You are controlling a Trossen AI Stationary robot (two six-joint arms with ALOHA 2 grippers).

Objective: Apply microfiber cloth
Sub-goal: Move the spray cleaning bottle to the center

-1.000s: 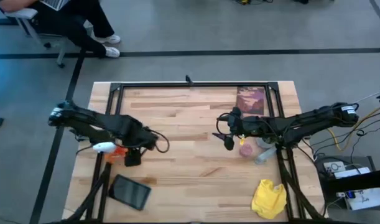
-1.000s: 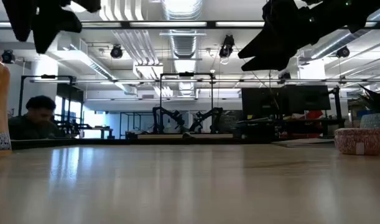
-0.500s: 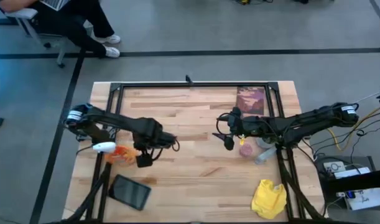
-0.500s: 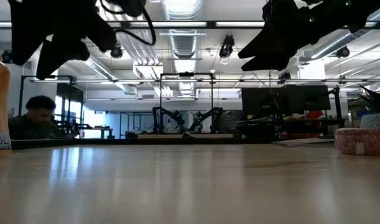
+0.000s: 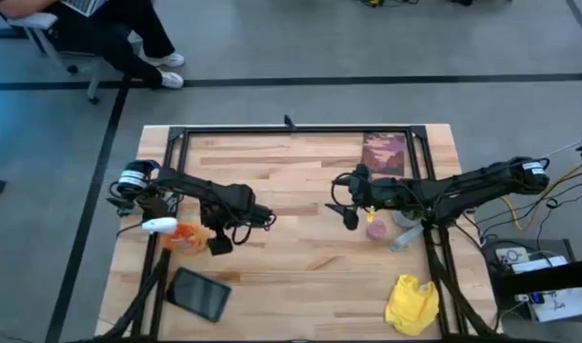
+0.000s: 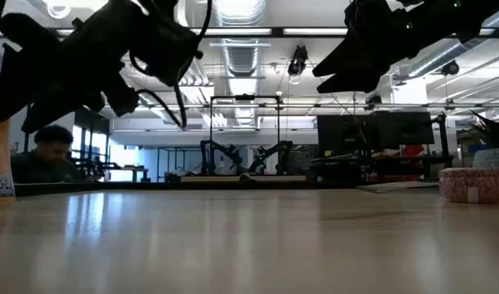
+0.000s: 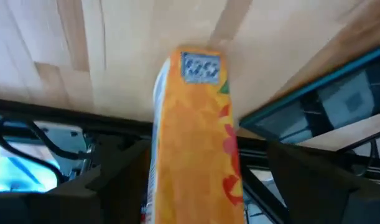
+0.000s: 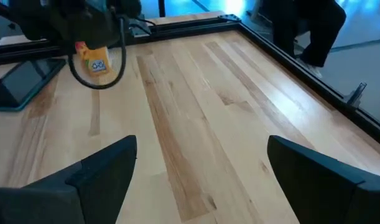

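Lying crumpled near the front right corner of the pale wooden counter (image 5: 300, 191), the bright yellow microfiber cloth (image 5: 411, 304) is touched by neither arm. A small pink round tub (image 5: 377, 230) sits just beside the right arm, its contents hidden, with a dark red rectangular mat (image 5: 383, 152) behind it. Since the earlier frame the left end effector (image 5: 221, 244) has slid from above the counter's left edge toward the middle, and it now hangs over the orange spray bottle with white trigger (image 5: 174, 231); in the wrist view its fingers (image 7: 301, 174) are spread wide on either side of the bottle, holding nothing. The right end effector (image 5: 350, 218) has not moved, hovering open and empty over the centre. A black flat tablet (image 5: 199, 293) lies in front of the bottle.
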